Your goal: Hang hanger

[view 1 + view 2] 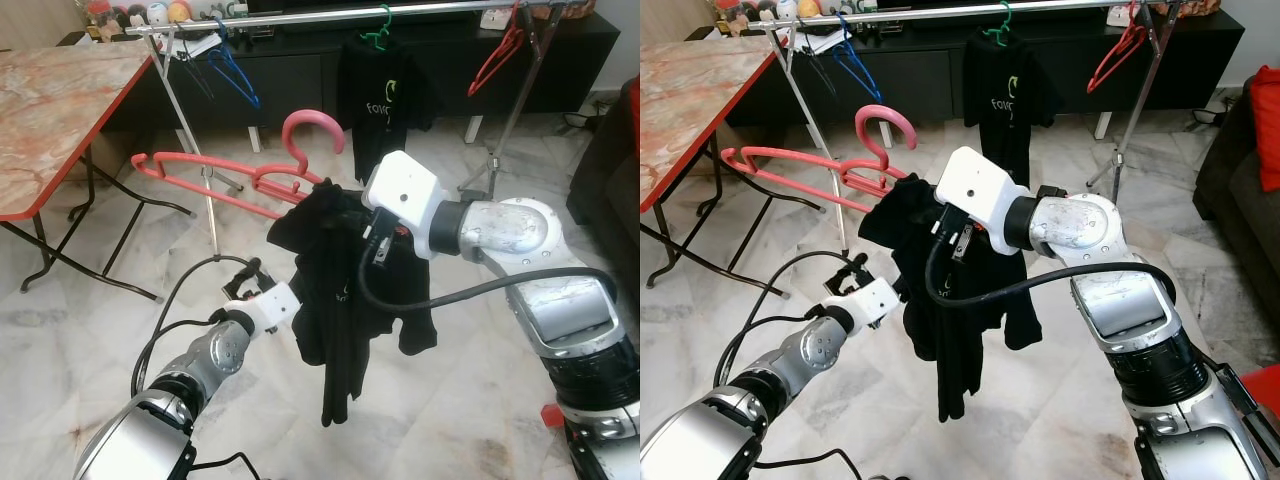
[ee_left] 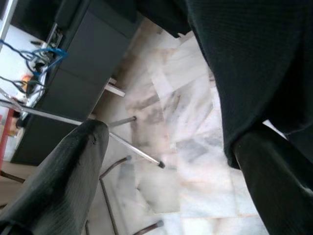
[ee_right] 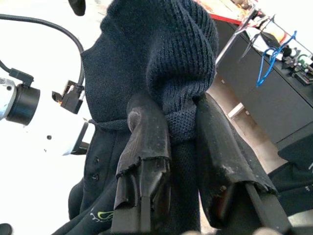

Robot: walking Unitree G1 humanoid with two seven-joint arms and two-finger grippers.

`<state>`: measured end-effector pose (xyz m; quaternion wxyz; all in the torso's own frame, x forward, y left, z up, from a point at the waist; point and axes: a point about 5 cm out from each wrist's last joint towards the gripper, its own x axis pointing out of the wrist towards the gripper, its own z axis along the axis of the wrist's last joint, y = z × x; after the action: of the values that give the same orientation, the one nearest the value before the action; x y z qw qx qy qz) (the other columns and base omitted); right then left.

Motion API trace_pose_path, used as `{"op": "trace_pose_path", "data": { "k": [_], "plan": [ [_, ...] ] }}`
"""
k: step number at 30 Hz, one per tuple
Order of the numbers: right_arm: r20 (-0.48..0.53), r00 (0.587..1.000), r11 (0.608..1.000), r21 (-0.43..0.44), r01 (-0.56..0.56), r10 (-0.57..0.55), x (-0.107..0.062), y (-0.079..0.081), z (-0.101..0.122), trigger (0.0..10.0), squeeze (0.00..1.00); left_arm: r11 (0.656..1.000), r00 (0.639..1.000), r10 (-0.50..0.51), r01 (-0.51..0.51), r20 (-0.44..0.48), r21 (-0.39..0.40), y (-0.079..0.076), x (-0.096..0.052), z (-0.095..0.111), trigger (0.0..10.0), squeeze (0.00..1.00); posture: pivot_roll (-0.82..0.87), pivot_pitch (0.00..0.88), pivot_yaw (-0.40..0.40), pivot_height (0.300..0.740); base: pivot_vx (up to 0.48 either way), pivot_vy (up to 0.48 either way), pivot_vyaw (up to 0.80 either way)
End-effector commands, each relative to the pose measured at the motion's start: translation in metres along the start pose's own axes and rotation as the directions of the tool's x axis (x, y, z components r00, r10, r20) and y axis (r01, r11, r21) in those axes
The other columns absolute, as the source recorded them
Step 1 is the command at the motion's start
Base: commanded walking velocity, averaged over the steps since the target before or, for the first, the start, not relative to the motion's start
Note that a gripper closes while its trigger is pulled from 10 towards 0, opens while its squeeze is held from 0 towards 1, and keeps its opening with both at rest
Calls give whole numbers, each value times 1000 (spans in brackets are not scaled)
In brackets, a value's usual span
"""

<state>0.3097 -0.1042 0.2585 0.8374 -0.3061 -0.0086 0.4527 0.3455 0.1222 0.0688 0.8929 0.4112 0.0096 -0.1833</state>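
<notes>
We see the right gripper [image 3: 183, 129] holding up a black shirt [image 1: 340, 290] in mid-air above the marble floor [image 1: 470, 400], its jaws pinching a bunched fold of the knit fabric. The red hanger [image 1: 240, 175] juts out from the shirt's top toward the table [image 1: 50, 110]. The left gripper [image 2: 161, 161] sits beside the shirt, jaws spread with floor visible between them. Behind, a clothes rail [image 1: 300, 17] carries other hangers.

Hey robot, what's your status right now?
Right hand shut on black shirt draped on pink hanger. Left hand open beside shirt. Rail beyond, not yet reached.
</notes>
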Motion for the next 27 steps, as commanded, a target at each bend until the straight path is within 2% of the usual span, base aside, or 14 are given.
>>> {"op": "trace_pose_path", "data": {
  "k": [1, 5, 11, 12, 14, 15, 18, 19, 27],
  "plan": [
    [61, 998, 999, -40, -22, 25, -1, 6, 15, 0, 0, 997, 998, -63, 63, 4, -44, -7, -2, -1, 10000, 0, -95, 121, 105, 740, 0, 0, 0],
    [64, 997, 999, -43, -27, 30, -1, 7, 16, 0, 0, 993, 994, -110, 111, 23, -48, -14, -3, 0, 10000, 0, -95, 122, 106, 740, 0, 0, 0],
    [74, 996, 998, -50, -37, 41, -2, 8, 18, 0, 0, 993, 994, -108, 108, 11, -44, -16, -4, -1, 9804, 0, -99, 123, 105, 740, 0, 0, 0],
    [75, 996, 998, -51, -39, 43, -2, 8, 19, 0, 0, 994, 995, -102, 102, 5, -39, -15, -4, -2, 5059, 0, -99, 122, 106, 740, 0, 0, 0],
    [76, 996, 998, -52, -40, 44, -2, 8, 19, 0, 0, 994, 995, -99, 99, 1, -37, -15, -4, -3, 5059, 0, -99, 122, 106, 740, 0, 0, 0],
    [78, 996, 998, -53, -41, 45, -2, 8, 20, 0, 0, 995, 996, -93, 93, -4, -36, -14, -4, -3, 2667, 0, -99, 122, 106, 740, 0, 0, 0],
    [79, 996, 998, -53, -42, 46, -3, 8, 20, 0, 0, 995, 996, -90, 90, -6, -36, -13, -4, -4, 2667, 0, -99, 122, 106, 740, 0, 0, 0],
    [82, 995, 998, -53, -43, 47, -3, 8, 21, 0, 0, 996, 996, -87, 86, -10, -34, -12, -4, -5, 0, 0, -99, 122, 106, 740, 0, 0, 0],
    [83, 995, 998, -54, -45, 50, -3, 9, 21, 0, 0, 995, 996, -94, 93, -12, -41, -13, -5, -6, 0, 0, -98, 122, 106, 740, 0, 0, 0]
  ]
}}
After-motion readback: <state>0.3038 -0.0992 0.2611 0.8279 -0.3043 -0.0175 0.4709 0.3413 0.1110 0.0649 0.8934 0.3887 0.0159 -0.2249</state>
